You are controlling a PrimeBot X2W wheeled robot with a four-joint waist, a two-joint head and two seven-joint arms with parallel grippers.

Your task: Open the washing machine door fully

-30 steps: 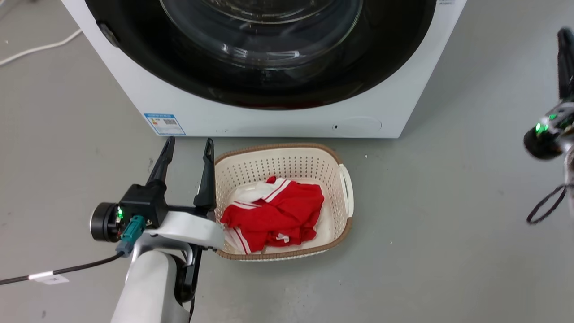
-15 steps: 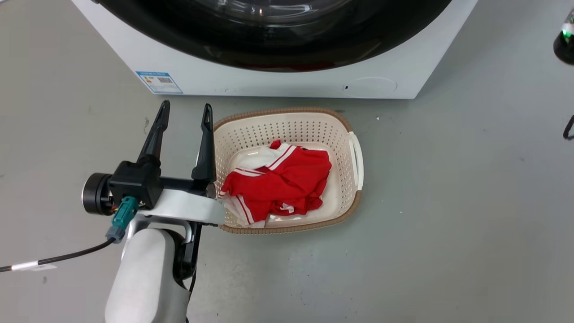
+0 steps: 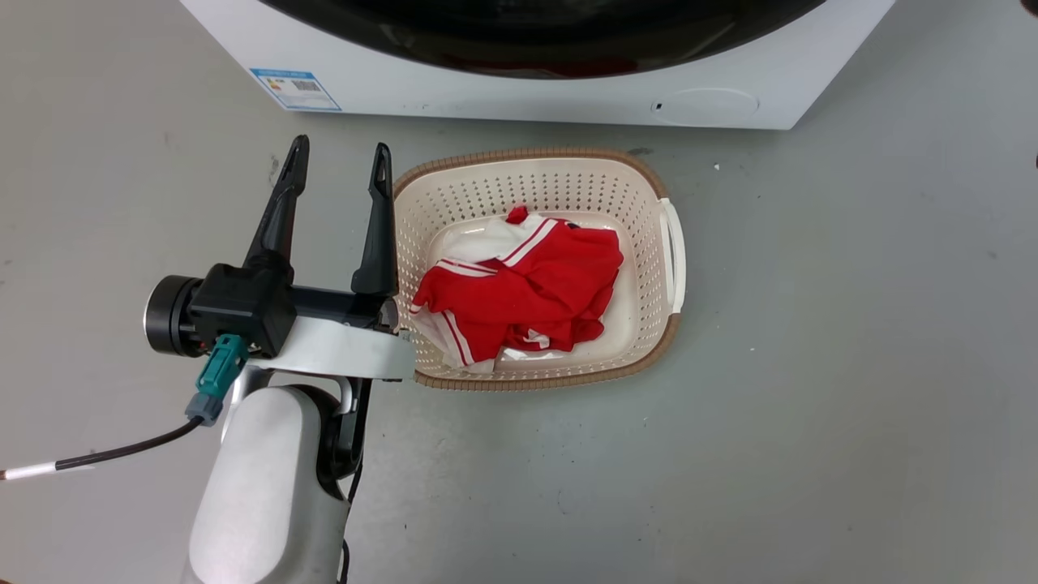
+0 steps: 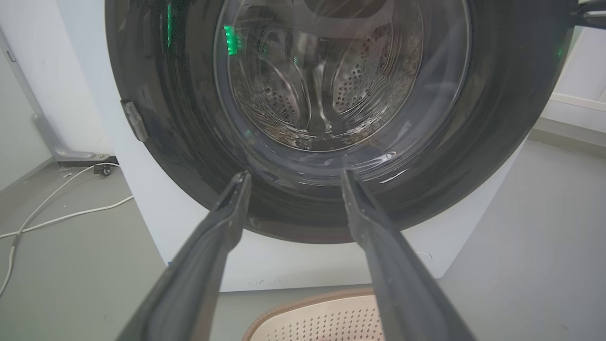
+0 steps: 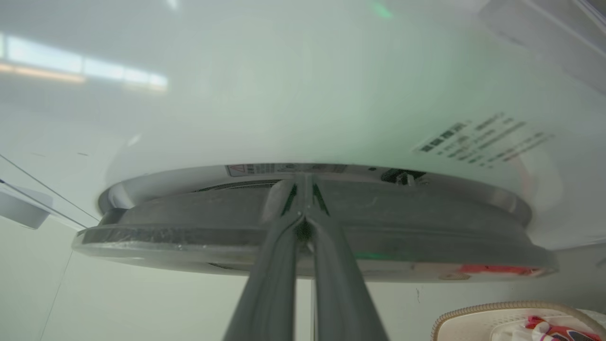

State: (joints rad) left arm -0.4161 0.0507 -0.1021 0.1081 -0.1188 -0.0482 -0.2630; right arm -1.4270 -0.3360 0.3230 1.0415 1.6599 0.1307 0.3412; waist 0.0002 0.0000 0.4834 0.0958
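The white washing machine (image 3: 519,101) fills the top of the head view, with the lower rim of its glossy black washing machine door (image 3: 551,40) showing. My left gripper (image 3: 339,158) is open and empty, low in front of the machine, beside the basket. In the left wrist view the washing machine door (image 4: 497,118) and its glass bowl (image 4: 331,94) face my open left gripper (image 4: 294,176) at a distance. In the right wrist view my right gripper (image 5: 303,189) is shut, tips at the edge-on rim of the washing machine door (image 5: 426,237), under the white front (image 5: 284,94).
A cream perforated basket (image 3: 673,243) with a red and white garment (image 3: 527,292) stands on the grey floor just before the machine, below and clear of my left fingers. A blue label (image 3: 296,88) and round cap (image 3: 704,105) sit low on the front. White cables (image 4: 57,220) lie left of the machine.
The head camera has tilted down, so the machine and basket ride higher in the picture. The right gripper has gone out past the upper right edge. My left gripper stays open.
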